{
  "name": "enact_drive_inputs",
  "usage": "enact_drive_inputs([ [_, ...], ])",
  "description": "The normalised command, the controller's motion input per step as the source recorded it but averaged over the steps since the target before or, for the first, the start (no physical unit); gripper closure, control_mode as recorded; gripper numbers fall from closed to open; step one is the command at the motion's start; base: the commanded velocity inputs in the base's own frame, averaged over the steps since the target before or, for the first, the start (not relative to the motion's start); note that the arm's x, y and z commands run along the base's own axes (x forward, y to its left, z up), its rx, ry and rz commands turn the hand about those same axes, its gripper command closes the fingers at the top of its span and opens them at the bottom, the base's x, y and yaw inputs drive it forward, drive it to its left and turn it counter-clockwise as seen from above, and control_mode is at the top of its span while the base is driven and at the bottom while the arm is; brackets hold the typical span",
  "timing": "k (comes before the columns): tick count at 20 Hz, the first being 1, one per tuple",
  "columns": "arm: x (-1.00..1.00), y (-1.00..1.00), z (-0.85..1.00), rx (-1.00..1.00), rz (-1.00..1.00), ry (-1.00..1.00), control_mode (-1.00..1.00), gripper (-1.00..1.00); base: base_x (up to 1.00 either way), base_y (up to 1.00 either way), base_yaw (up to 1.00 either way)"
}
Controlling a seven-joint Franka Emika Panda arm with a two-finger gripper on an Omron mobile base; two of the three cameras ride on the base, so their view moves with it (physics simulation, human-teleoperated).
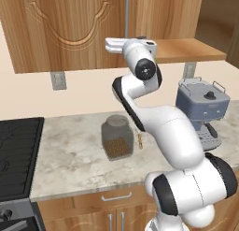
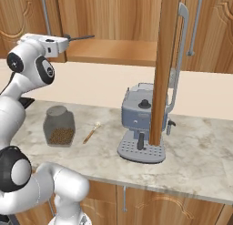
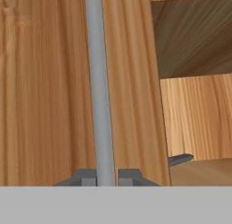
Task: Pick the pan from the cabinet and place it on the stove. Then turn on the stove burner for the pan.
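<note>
A: Item 1, pan (image 2: 81,37). Loc?

B: Inside the cabinet (image 1: 60,29), on its shelf. From the right base cam just the thin dark handle pokes out past the hand; the hand cam catches the handle tip low right. Body hidden, so can't give cond.

A: Handling est.?

B: Metal frying pan, so prob. rigid, fairly heavy, head-heavy off that long handle. Smooth thin stem, likely slippery; I'd grip close to the bowl end, or it'll droop and twist.

A: Item 2, gripper (image 3: 106,177)?

B: Clenched on the left door's silver bar handle (image 3: 100,91), one finger (image 3: 88,177) each side, touching. Left door closed; right door (image 2: 164,69) swung wide.

A: Item 3, stove (image 1: 16,150)?

B: Black grates at far left, bare, well apart from the cabinet. Misc. on counter (image 1: 70,155): glass jar (image 1: 117,137), coffee machine (image 2: 141,124).
</note>
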Motion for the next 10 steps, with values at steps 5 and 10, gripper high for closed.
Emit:
enact_drive_inputs([
  [5, -0.31, 0.18, 0.0, -0.01, -0.03, 0.01, -1.0, 1.0, 0.0, 0.0, 0.0],
  [10, -0.55, 0.37, 0.0, 0.0, -0.04, 0.01, -1.0, 1.0, 0.0, 0.0, 0.0],
])
